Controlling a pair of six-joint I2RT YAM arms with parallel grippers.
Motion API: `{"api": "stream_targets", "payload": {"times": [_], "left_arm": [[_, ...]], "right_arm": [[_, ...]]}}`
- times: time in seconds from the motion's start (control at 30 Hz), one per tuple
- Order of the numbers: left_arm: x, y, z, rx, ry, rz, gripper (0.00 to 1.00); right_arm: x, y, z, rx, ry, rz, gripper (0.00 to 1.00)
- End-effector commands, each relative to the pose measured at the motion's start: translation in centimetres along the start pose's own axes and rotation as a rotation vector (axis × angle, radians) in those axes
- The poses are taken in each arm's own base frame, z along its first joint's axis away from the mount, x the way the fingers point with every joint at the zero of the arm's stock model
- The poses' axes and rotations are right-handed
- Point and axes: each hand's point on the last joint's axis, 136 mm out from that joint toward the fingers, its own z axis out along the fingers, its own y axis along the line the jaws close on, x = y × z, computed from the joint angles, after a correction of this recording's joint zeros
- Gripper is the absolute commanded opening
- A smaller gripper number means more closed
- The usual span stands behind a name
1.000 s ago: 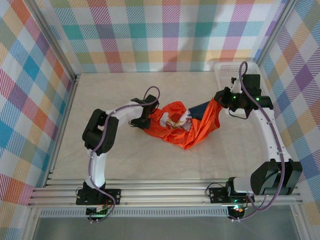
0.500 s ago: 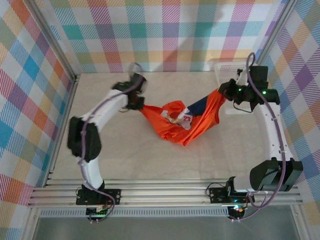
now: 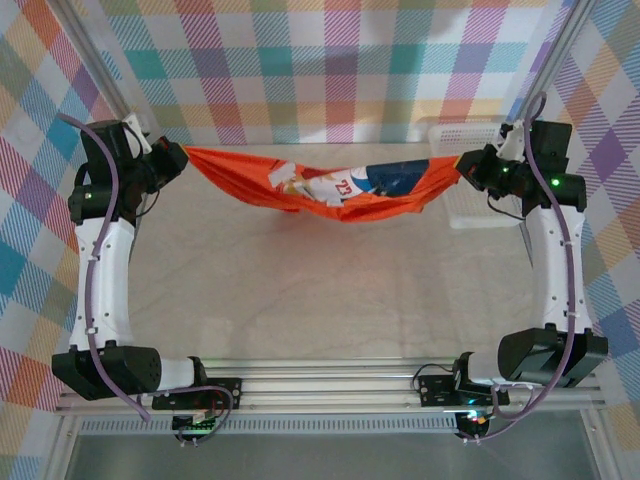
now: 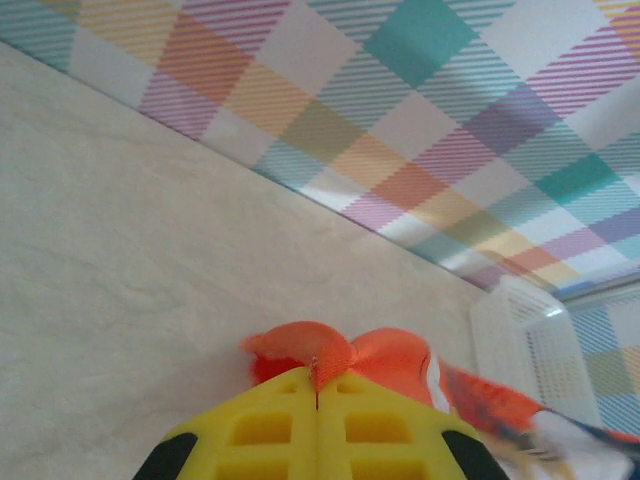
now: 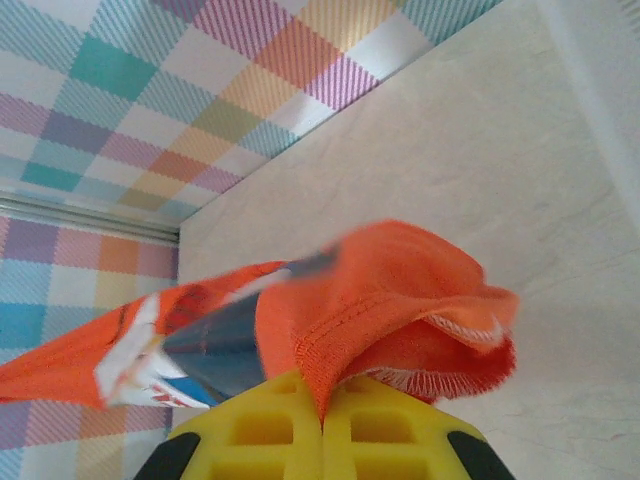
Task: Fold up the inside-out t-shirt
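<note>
At the far left, our left gripper [image 3: 172, 160] has its yellow fingers [image 4: 270, 425] pressed together on a bunch of the inside-out t-shirt [image 3: 330, 192]. The shirt is stretched across the far side of the table [image 3: 300, 290], sagging in the middle. Its white-and-blue chest print carries red digits, perhaps "22". At the far right, our right gripper [image 3: 468, 170] pinches the other end, beside a white basket [image 3: 455, 132].

The bright orange-red thin fabric t-shirt [image 3: 335, 192] hangs stretched between the left claw [image 3: 178, 158] and the right claw [image 3: 466, 170], each clamped on one end, its middle sagging over the pale counter [image 3: 320, 290].
</note>
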Motion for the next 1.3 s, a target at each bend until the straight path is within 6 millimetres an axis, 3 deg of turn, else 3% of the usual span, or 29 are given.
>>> {"api": "stream_targets", "payload": {"times": [0.0, 0.2, 0.27, 0.33, 0.47, 0.6, 0.67, 0.77, 0.8, 0.83, 0.9, 1.0, 1.1, 1.2, 1.27], "left_arm": [[-1.1, -2.4, -2.5, 0.080, -0.038, -0.013, 0.00], [-2.9, -3.9, -6.3, 0.051, -0.124, 0.022, 0.00], [-3.2, -3.9, -6.7, 0.034, -0.139, 0.032, 0.00], [-3.3, -3.0, -5.9, -0.003, -0.129, 0.028, 0.00], [-1.3, 2.0, -0.1, -0.142, 0.011, -0.035, 0.00], [4.2, 8.8, 8.0, -0.272, 0.192, -0.123, 0.00], [7.1, 10.7, 10.8, -0.321, 0.278, -0.129, 0.00], [10.5, 11.4, 14.1, -0.375, 0.350, -0.078, 0.00], [11.5, 11.7, 15.1, -0.396, 0.380, -0.061, 0.01], [12.1, 12.0, 15.7, -0.423, 0.407, -0.048, 0.10], [13.1, 12.5, 16.0, -0.512, 0.455, 0.013, 0.35], [13.3, 11.2, 14.7, -0.606, 0.442, 0.172, 0.49], [14.5, 7.1, 13.2, -0.592, 0.403, 0.340, 0.51], [19.7, 1.2, 13.6, -0.384, 0.468, 0.442, 0.51], [25.5, -3.1, 14.0, -0.164, 0.585, 0.478, 0.51]], "right_arm": [[0.9, 3.4, -2.5, -0.116, -0.001, -0.011, 0.00], [2.2, 5.6, -5.0, -0.179, -0.003, -0.021, 0.00], [2.6, 5.8, -5.4, -0.183, -0.006, -0.025, 0.00], [2.6, 5.2, -4.9, -0.168, -0.001, -0.021, 0.00], [3.1, 0.6, -0.3, -0.103, 0.055, 0.053, 0.00], [6.4, -6.0, 6.9, 0.014, 0.169, 0.127, 0.00], [7.8, -8.2, 9.6, 0.061, 0.223, 0.132, 0.00], [9.1, -10.2, 12.8, 0.119, 0.279, 0.123, 0.06], [9.3, -10.9, 13.4, 0.152, 0.292, 0.119, 0.12], [9.4, -11.5, 13.8, 0.183, 0.304, 0.114, 0.23], [9.5, -12.5, 13.7, 0.248, 0.313, 0.102, 0.49], [10.2, -12.3, 12.4, 0.311, 0.314, 0.038, 0.70], [13.5, -11.4, 11.5, 0.344, 0.357, -0.037, 0.74], [17.8, -11.8, 11.4, 0.356, 0.412, -0.049, 0.72], [20.0, -12.7, 11.3, 0.353, 0.432, -0.024, 0.67]]}}
